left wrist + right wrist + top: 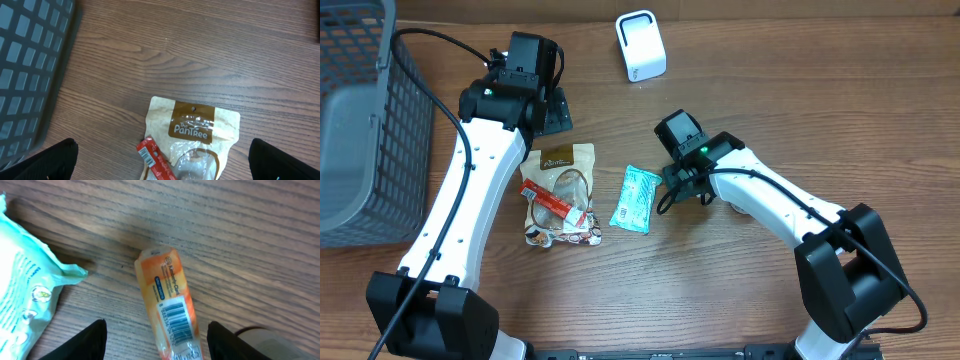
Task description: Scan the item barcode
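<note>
Far left on the wooden surface (pixel 740 300): grey mesh basket (pixel 360 130), also filling the left edge of the left wrist view.

Just right of it, left gripper (pixel 552 108) hovering above the top of a PanTree pouch (pixel 560 160), jaws released wide, gripping nothing, the pouch flat on the wood beneath. Across the pouch's lower half, a red stick packet (pixel 552 203), tilted, barcode printed at its upper end. Below that, the pouch's own printed bottom edge.

Next right, a teal packet (pixel 636 198), flat, apart from the pouch. Toward the back edge, a white barcode scanner (pixel 640 45), upright, well apart from every packet.

Right of the teal packet, right gripper (pixel 157 340) low over the surface, jaws parted and astride an orange tube (pixel 167 305) without gripping it, bare wood visible on both sides between fingers (pixel 90 340) and tube. Orange tube flat on the surface, barcode face up, near the teal packet's corner, hidden beneath the gripper from overhead.
</note>
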Tool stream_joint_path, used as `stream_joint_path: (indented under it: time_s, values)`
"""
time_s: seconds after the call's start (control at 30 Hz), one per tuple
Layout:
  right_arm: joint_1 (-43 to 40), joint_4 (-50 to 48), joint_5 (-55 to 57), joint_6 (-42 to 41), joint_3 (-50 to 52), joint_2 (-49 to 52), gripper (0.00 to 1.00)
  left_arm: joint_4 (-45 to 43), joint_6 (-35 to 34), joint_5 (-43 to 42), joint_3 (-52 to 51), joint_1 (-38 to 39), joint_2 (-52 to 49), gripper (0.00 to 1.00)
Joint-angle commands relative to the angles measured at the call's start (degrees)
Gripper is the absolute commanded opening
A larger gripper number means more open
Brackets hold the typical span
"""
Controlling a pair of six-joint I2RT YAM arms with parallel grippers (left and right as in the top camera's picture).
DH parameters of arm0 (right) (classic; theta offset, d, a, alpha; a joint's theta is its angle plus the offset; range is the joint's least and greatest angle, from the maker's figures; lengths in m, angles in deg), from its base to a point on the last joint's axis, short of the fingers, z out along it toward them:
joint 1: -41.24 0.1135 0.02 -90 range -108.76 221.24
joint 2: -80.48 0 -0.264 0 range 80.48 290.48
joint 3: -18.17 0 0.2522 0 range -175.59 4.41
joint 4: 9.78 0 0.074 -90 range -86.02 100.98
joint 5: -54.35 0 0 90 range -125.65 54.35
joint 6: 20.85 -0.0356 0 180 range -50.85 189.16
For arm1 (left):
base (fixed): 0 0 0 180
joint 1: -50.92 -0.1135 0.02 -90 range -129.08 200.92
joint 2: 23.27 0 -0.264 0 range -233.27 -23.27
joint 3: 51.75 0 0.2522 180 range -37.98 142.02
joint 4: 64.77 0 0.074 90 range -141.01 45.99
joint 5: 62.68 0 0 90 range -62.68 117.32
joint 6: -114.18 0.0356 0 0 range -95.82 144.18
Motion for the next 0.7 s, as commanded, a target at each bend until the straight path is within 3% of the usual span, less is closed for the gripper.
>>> stream_joint_path:
  time_s: [0.0,0.17,0.37,0.43,0.53,0.67]
  values:
    - [-0.3,-1.3,0.4,0.6,1.5,-0.7,0.65,0.1,1.1,-0.3,0.9,-0.1,0.8,1.0]
    - [-0.3,-1.8,2.6,0.6,1.5,-0.2,0.61,0.1,1.1,-0.3,0.9,-0.1,0.8,1.0]
    - [-0.3,-2.5,2.6,0.6,1.5,-0.2,0.25,0.1,1.1,-0.3,0.9,-0.1,0.8,1.0]
    - [-0.3,-2.5,2.5,0.5,1.5,-0.2,0.25,0.1,1.1,-0.3,0.9,-0.1,0.8,1.0]
    - [-0.3,-2.6,2.5,0.5,1.5,-0.2,0.44,0.1,1.1,-0.3,0.9,-0.1,0.8,0.99]
    - [-0.3,-2.6,2.5,0.5,1.5,-0.2,0.45,0.1,1.1,-0.3,0.9,-0.1,0.8,1.0]
